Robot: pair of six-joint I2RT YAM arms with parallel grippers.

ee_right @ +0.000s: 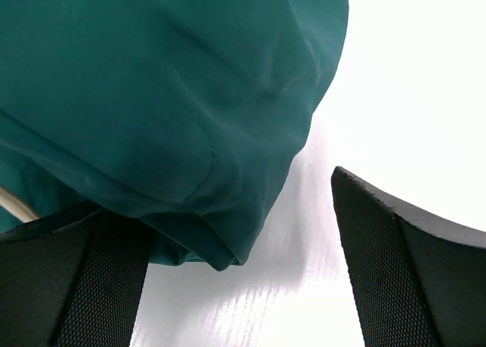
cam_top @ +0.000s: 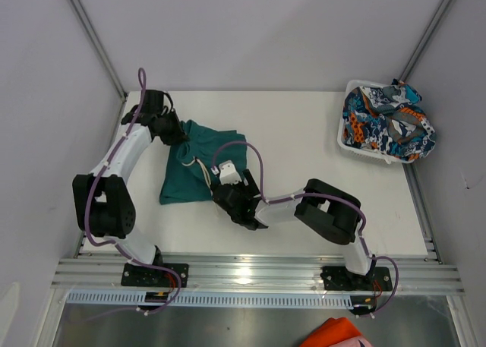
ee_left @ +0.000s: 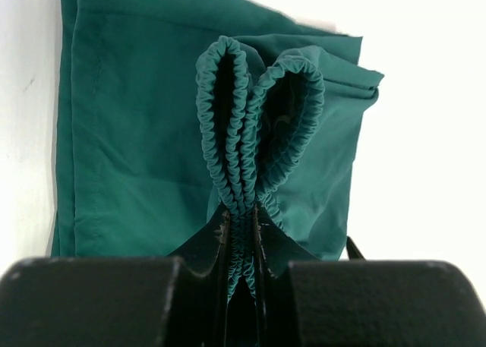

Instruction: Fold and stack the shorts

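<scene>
The dark teal shorts (cam_top: 194,172) lie rumpled on the white table at centre left, with the pale drawstring (cam_top: 199,167) showing on top. My left gripper (cam_top: 173,131) is shut on their gathered elastic waistband (ee_left: 241,172) at the far left corner, and the fabric bunches out in two loops above the left gripper (ee_left: 241,229). My right gripper (cam_top: 220,186) stands open at the shorts' near right edge. In the right wrist view a folded hem corner (ee_right: 216,248) hangs between the wide-apart fingers of the right gripper (ee_right: 243,286), just above the table. The printed shorts (cam_top: 387,123) are heaped in the basket.
A white mesh basket (cam_top: 342,138) sits at the table's far right corner. A plain orange cloth (cam_top: 338,334) shows below the front rail. Grey walls close in on the left, back and right.
</scene>
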